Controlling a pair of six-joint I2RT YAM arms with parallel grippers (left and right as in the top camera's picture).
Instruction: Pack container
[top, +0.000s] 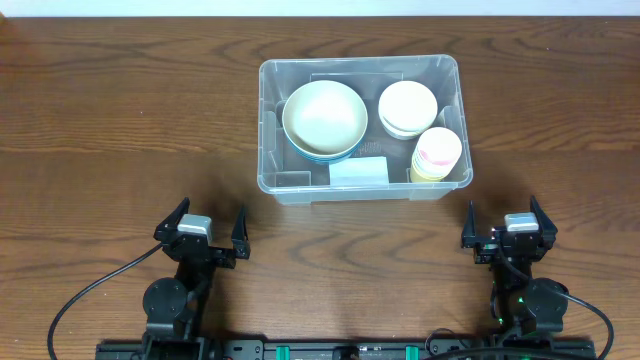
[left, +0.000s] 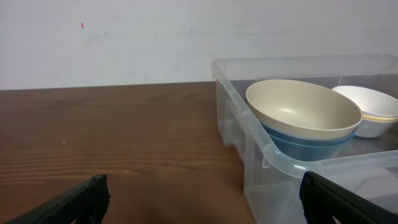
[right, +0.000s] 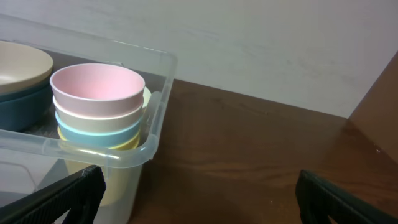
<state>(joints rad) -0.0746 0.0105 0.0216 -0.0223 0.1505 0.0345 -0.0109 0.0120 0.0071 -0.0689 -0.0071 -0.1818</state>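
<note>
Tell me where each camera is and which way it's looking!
Overhead: above the table, looking straight down at the container, with left gripper and right gripper in view.
Left wrist: low behind its gripper, facing the cream bowl; its fingers show at the bottom.
Right wrist: low behind its gripper, facing the stacked cups; its fingers show too.
Shared: both wrist views catch the cream bowl.
</note>
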